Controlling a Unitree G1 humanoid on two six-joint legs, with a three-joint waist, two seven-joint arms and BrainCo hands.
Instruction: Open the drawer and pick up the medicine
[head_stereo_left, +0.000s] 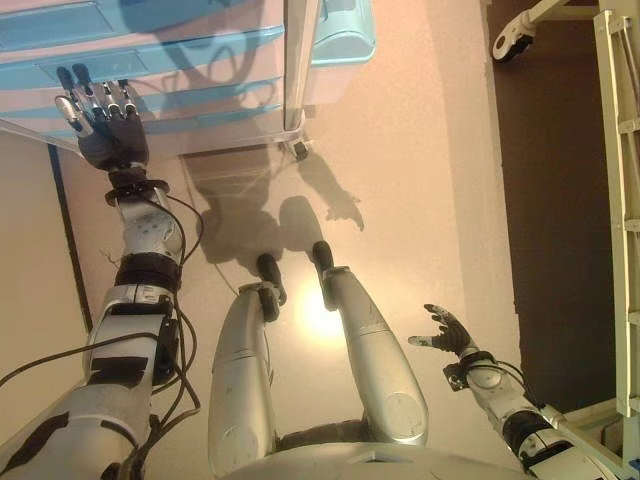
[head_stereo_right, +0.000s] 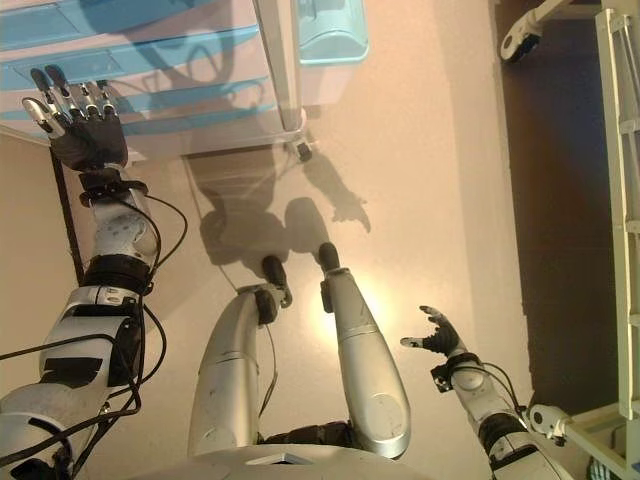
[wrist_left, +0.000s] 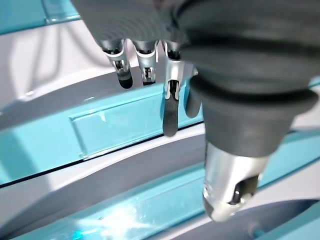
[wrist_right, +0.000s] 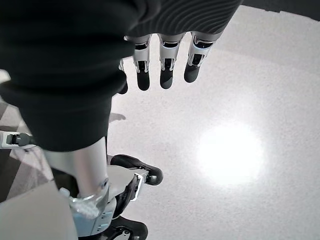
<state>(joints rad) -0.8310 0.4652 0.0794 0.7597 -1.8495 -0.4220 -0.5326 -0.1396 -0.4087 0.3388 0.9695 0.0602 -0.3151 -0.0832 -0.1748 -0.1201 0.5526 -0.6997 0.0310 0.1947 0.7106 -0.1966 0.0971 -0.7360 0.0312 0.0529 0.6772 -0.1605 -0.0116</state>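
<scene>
Left eye view: two hands (head_stereo_left: 100, 120) (head_stereo_left: 447, 332); one drawer unit (head_stereo_left: 180, 70)

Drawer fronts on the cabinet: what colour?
Light blue drawer fronts set in pale grey, clearest in the left wrist view.

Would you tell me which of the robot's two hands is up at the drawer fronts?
The left hand, fingers straight, reaches the blue drawers; the right hand hangs open over the floor.

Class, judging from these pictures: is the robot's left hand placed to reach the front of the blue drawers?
Probably yes. The left hand is raised with straight fingers right at the blue drawers, with nothing visible between them. The right hand hangs low over the floor, far off.
</scene>
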